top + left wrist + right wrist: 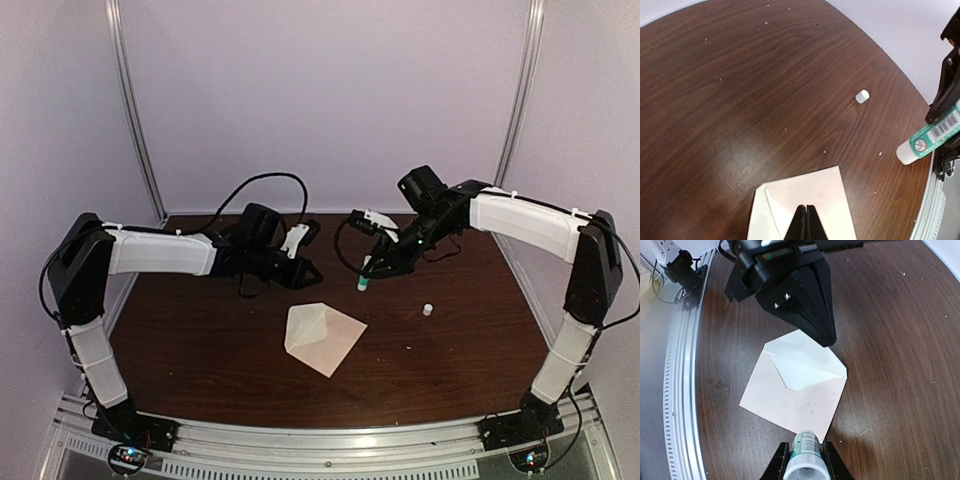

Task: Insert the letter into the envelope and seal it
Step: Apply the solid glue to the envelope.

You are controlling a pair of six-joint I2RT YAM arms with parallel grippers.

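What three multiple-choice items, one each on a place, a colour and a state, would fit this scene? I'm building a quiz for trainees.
1. Where is the small white cap? A on the glue stick; B on the table; C on the envelope.
2. What colour is the glue stick's label? A red; B blue; C green.
3. What is the right gripper doing? A closed on the glue stick; B open, empty; C closed on the envelope.
B: the cap lies alone on the wood. C: a green band shows beside the barcode. A: its fingers clamp the stick.
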